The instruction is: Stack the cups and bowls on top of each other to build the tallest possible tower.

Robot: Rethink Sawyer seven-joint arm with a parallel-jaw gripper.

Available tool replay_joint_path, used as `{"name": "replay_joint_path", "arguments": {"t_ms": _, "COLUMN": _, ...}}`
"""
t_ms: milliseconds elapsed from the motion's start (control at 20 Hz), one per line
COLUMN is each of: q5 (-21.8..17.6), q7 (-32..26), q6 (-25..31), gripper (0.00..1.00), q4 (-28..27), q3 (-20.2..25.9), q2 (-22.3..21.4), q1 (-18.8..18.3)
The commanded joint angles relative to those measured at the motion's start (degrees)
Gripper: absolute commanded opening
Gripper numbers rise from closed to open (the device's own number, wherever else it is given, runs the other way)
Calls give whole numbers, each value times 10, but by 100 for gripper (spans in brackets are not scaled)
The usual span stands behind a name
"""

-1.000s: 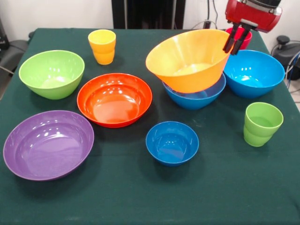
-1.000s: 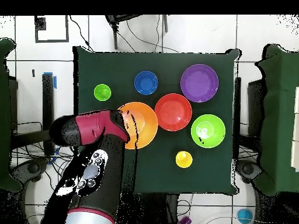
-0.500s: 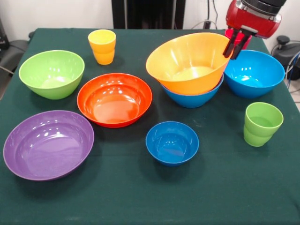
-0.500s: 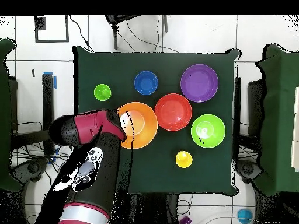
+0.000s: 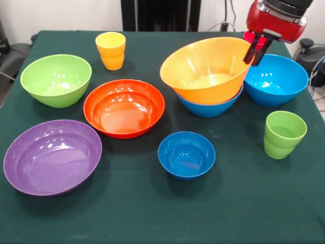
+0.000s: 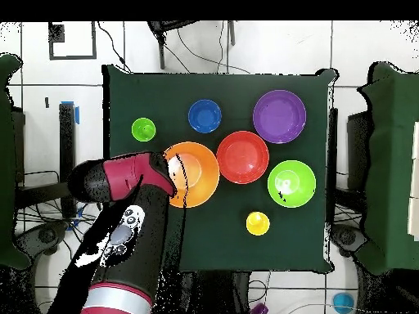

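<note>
No text, label, brand, number or sign can be read on anything in either view.

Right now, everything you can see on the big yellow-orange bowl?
The large glossy yellow-orange plastic bowl is round, deep and flared, empty, open side up. It sits nested in a blue plastic bowl near the table's far right in the front view, and it is tilted: its right rim rides high, its left rim low. The red and black tool pinches that raised right rim, fingers either side of the wall. A second large blue bowl stands just right of it; contact there is unclear.
</note>
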Motion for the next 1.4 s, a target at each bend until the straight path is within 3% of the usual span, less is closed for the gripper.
{"name": "replay_joint_path", "arguments": {"t_ms": 50, "q5": 12, "q7": 66, "q6": 33, "gripper": 0, "q4": -24, "q3": 29, "q2": 8, "q1": -6}}
{"name": "replay_joint_path", "arguments": {"t_ms": 900, "q5": 6, "q7": 54, "q6": 36, "gripper": 0, "q4": -15, "q3": 27, "q2": -1, "q1": -6}}
{"name": "replay_joint_path", "arguments": {"t_ms": 950, "q5": 7, "q7": 49, "q6": 25, "gripper": 100, "q4": -7, "q3": 35, "q2": -5, "q1": -11}}
{"name": "replay_joint_path", "arguments": {"t_ms": 1100, "q5": 8, "q7": 37, "q6": 13, "gripper": 100, "q4": 1, "q3": 46, "q2": -11, "q1": -22}}
{"name": "replay_joint_path", "arguments": {"t_ms": 1200, "q5": 8, "q7": 31, "q6": 40, "gripper": 100, "q4": -11, "q3": 45, "q2": -7, "q1": -21}}
{"name": "replay_joint_path", "arguments": {"t_ms": 1400, "q5": 12, "q7": 49, "q6": 36, "gripper": 100, "q4": -5, "q3": 38, "q2": -10, "q1": -16}}
